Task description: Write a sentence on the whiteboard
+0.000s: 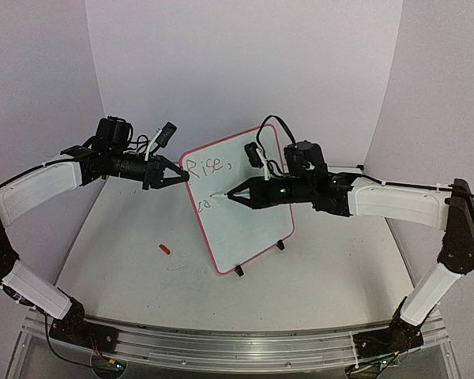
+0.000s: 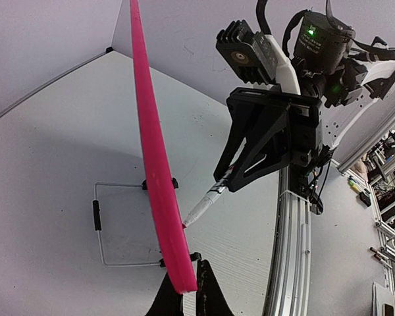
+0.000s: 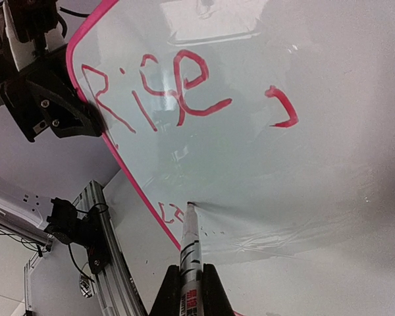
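Observation:
The whiteboard (image 1: 249,229) stands tilted on small black feet, its red rim (image 2: 155,164) seen edge-on in the left wrist view. The sentence (image 3: 171,85) reads "Rise," in red, with a couple of small letters (image 3: 168,212) begun on a second line. My left gripper (image 1: 182,178) is shut on the board's left edge, its fingertips (image 2: 214,293) on either side of the rim. My right gripper (image 3: 189,289) is shut on a silver marker (image 3: 191,243), whose tip touches the board just right of the small letters. The same marker (image 2: 204,207) meets the board in the left wrist view.
A small red cap (image 1: 165,249) lies on the table left of the board. A wire stand (image 2: 118,224) sits behind the board's base. An aluminium rail (image 1: 221,339) runs along the near table edge. White walls close in the back and sides.

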You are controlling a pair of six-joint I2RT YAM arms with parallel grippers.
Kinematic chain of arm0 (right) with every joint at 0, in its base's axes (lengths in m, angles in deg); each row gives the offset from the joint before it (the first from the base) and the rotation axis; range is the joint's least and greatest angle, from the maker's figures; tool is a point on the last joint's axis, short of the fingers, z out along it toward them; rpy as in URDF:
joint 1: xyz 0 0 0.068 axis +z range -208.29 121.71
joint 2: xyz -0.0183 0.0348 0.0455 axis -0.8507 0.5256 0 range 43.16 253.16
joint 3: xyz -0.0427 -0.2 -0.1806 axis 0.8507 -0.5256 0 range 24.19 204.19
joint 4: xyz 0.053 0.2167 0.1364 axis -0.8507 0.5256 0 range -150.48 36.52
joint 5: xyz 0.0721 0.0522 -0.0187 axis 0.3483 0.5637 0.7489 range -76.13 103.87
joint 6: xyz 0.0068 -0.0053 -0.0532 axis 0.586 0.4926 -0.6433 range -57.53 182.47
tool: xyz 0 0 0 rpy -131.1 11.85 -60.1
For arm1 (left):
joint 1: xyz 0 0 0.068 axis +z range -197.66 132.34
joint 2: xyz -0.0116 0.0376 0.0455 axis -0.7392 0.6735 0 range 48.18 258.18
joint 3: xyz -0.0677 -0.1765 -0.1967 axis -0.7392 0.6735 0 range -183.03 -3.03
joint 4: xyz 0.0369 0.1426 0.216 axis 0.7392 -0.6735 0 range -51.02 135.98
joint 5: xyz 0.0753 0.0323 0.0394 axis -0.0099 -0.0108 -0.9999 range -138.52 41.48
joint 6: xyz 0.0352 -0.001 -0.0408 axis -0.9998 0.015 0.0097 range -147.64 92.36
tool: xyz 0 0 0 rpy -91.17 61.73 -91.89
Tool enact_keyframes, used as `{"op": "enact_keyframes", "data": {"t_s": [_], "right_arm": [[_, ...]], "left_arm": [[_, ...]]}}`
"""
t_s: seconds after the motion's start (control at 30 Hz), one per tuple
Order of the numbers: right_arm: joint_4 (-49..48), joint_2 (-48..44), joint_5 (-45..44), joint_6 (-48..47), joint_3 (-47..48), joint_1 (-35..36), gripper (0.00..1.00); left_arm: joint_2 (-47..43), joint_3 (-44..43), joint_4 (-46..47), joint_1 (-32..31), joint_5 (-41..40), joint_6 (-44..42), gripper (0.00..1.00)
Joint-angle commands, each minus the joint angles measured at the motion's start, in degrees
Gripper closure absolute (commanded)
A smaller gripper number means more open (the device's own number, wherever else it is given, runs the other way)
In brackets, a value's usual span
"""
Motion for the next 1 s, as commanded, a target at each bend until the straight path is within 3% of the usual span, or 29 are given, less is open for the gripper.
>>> {"op": "enact_keyframes", "data": {"t_s": [0.0, 0.6, 0.97], "right_arm": [[-0.06, -0.09, -1.43, 0.64, -0.39, 0.07, 1.0], [0.65, -0.83, -1.74, 1.19, -1.74, 0.11, 1.0], [-4.82, -1.62, -1.51, 3.19, -0.71, 0.09, 1.0]], "left_arm": [[2.04, 0.51, -6.92, -2.22, -0.39, -3.37, 1.0], [1.67, 0.5, -6.88, -2.54, -0.54, -3.43, 1.0], [1.86, 0.53, -6.99, -2.71, -0.54, -3.46, 1.0]]}}
